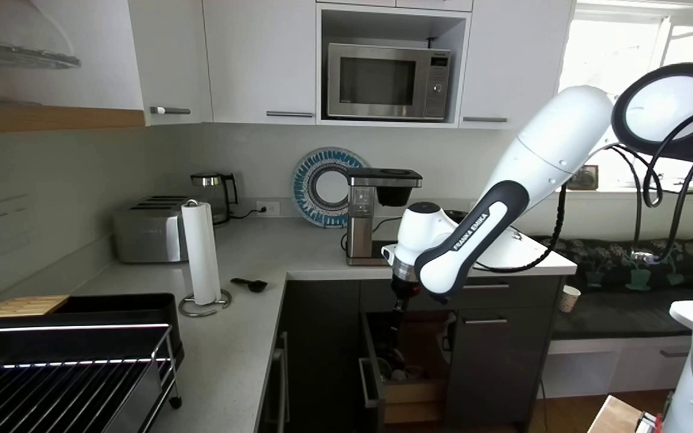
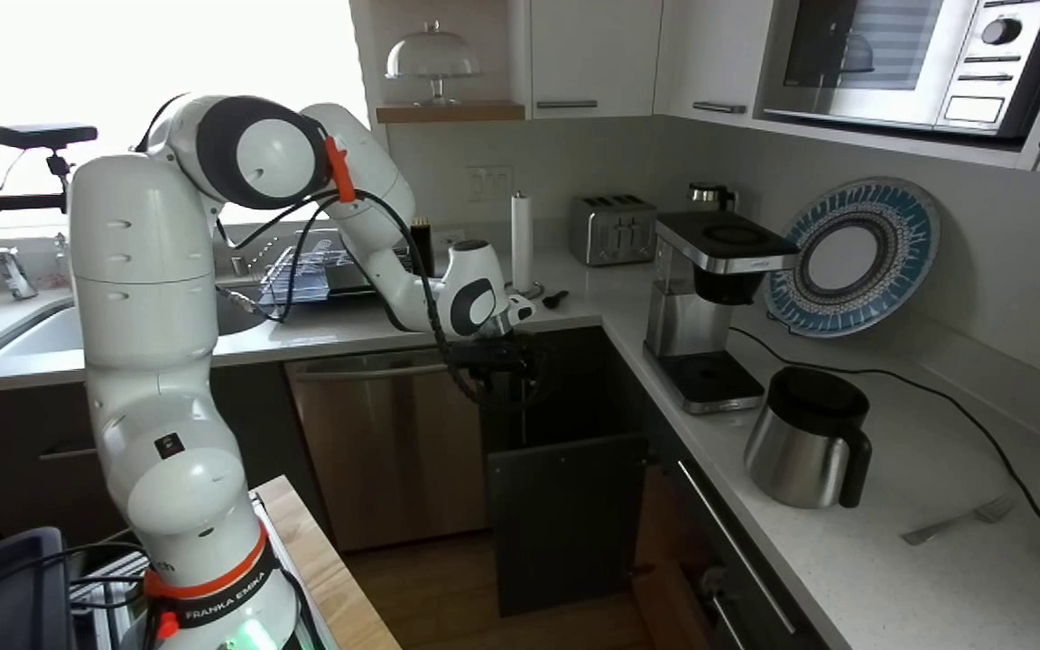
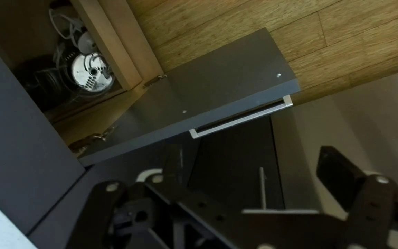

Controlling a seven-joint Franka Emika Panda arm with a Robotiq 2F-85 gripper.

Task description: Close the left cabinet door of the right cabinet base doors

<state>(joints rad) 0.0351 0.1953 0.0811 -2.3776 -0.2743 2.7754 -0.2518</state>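
Note:
The left cabinet door (image 1: pixel 370 361), a dark panel with a metal handle, stands open, out from the right cabinet base (image 1: pixel 415 394). It shows its inner face in an exterior view (image 2: pixel 565 524) and in the wrist view (image 3: pixel 216 83). The light wooden interior of the base also shows in the wrist view (image 3: pixel 119 45), with kitchen items inside. The paired right door (image 1: pixel 494 367) is shut. My gripper (image 3: pixel 254 167) is open and empty, its fingers wide apart on the door's handle side. In both exterior views the gripper (image 1: pixel 400 307) (image 2: pixel 515 370) is near the door's top, below counter height.
The countertop (image 2: pixel 809 542) lies above the base, with a coffee maker (image 1: pixel 361 222) near its edge and a steel carafe (image 2: pixel 804 442). A dark corner cabinet (image 1: pixel 322 349) and a steel dishwasher (image 2: pixel 394 451) flank the open door. The wooden floor (image 3: pixel 323 34) lies below.

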